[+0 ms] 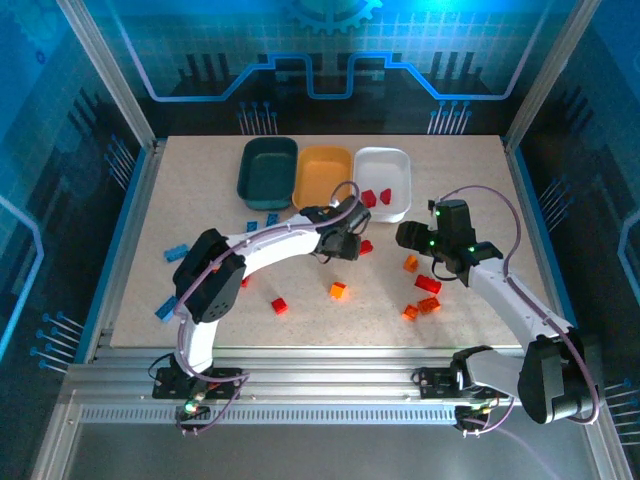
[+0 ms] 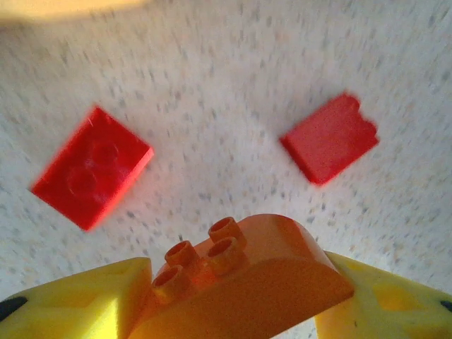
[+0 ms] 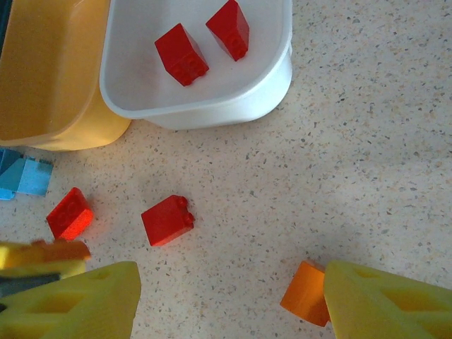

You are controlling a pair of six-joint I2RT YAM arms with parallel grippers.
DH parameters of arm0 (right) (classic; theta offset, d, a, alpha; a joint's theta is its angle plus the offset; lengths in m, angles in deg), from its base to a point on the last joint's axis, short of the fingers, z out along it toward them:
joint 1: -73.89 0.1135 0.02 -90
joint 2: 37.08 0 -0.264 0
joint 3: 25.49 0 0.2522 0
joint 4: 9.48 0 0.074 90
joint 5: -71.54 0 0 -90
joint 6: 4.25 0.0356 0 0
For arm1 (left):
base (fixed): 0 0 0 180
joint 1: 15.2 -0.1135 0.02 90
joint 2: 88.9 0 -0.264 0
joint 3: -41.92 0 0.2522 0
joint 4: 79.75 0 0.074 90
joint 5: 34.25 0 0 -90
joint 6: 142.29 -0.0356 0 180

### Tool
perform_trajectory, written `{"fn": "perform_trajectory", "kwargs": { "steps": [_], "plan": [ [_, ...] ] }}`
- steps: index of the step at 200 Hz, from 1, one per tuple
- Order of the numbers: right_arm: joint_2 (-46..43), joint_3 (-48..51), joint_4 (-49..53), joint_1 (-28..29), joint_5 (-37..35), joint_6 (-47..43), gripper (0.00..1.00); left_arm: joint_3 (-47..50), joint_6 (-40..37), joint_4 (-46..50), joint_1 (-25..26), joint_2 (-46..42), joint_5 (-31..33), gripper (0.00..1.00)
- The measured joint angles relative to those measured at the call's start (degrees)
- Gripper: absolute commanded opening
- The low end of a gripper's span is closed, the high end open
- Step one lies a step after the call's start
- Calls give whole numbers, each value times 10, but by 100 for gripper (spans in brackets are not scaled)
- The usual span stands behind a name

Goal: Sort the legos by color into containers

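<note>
Okay, your left gripper (image 2: 233, 307) is clamped on an orange lego (image 2: 247, 272), studs up, over bare table (image 2: 233, 85), with two loose red legos (image 2: 92, 166) lying beyond it. Step in hand, by my read, is carrying orange to the yellow-orange tray (image 1: 322, 178). That tray sits near, just past the gripper, between the teal tray (image 1: 268, 170) and the white tray (image 1: 385, 170). Next you need to clear its rim, centre over it, then let go low so the piece doesn't bounce out. Your right gripper (image 3: 229, 293) hangs wide and empty, with a second orange lego (image 3: 304, 293) just beside one finger. The white tray already holds two sorted reds (image 3: 182, 55).
</note>
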Motion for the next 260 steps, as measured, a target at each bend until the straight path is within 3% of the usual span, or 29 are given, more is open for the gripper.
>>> {"fn": "perform_trajectory", "kwargs": {
  "steps": [46,110,132,152,177,209,238,260],
  "plan": [
    [0,0,0,2,-7,-2,70,-135,-37,23,-62,28,-1,59],
    [0,0,0,2,-8,-6,70,-304,-71,54,-141,166,-16,61],
    [0,0,0,2,-9,-6,70,-340,-77,71,-155,202,-23,68],
    [0,0,0,2,-9,-7,71,-363,-83,82,-160,219,-31,88],
    [0,0,0,2,-9,-7,71,-376,-91,85,-160,218,-44,98],
    [0,0,1,2,-9,-9,71,-336,-92,77,-156,171,-56,98],
    [0,0,3,2,-9,-9,72,-176,-92,50,-133,28,-65,98],
    [0,0,4,2,-9,-8,72,-40,-92,31,-67,-83,-66,97]
  ]
}}
